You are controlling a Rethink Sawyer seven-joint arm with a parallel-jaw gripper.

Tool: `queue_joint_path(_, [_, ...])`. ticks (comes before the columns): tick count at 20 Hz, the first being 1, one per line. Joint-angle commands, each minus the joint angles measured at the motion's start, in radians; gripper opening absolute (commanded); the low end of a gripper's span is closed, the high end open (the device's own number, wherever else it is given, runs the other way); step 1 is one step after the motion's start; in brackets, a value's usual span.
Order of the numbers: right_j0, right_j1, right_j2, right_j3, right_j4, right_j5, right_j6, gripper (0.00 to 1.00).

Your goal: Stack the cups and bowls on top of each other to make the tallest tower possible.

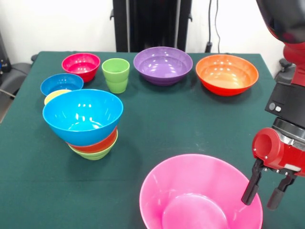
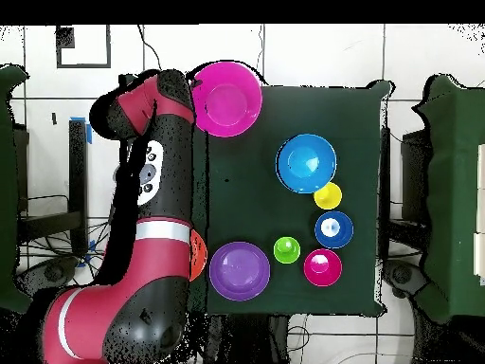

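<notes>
Glossy red arm (image 2: 161,199) with black joint housings, a white band, grey buttons, and a pincer (image 1: 267,193) with two black fingers.

Glossy plastic bowls (image 1: 163,64) (smooth) on matt cloth tabletop (image 1: 157,124).

table: dark green cloth-covered table (image 1: 157,124) lying at centre | chair: dark chair (image 1: 12,74) sitting at 9 o'clock (only partly showing) | cables: black cables (image 1: 215,28) hanging at 1 o'clock
</notes>
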Motion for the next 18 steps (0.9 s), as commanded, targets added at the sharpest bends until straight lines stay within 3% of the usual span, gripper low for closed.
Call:
queue_joint_path(1, [0.002, 0.058, 0.062, 0.053, 0.018, 0.019, 0.162, 1.0])
queue_joint_path(18, [0.005, 0.152, 0.027, -0.063, 0.023, 0.044, 0.208, 1.0])
